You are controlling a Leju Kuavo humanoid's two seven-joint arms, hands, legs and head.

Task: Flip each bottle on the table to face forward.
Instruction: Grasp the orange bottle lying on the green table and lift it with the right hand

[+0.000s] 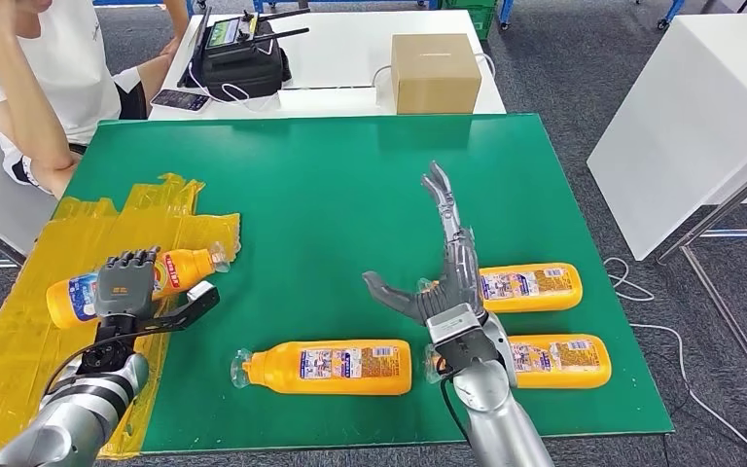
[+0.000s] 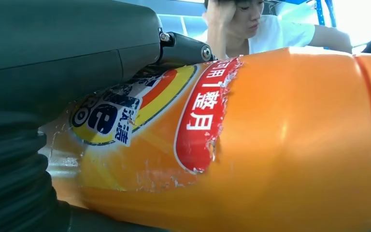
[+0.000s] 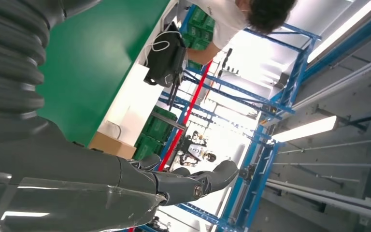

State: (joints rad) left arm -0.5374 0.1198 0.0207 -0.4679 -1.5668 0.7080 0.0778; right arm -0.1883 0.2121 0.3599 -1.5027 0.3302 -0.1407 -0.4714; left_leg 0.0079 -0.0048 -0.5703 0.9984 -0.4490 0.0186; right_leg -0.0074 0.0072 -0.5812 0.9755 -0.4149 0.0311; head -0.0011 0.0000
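Seemingly early: left hand [image 1: 126, 284] grips 1 bottle [image 1: 177, 270], right hand [image 1: 445, 282] spread empty, 3 bottles [image 1: 331, 366] apparently unflipped.

Head looks down; wrists close, seemingly sideways.

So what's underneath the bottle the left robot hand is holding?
Crinkled yellow tape on the green table lies below the bottle in the left robot hand. The hand covers its middle, so any contact there is hidden.
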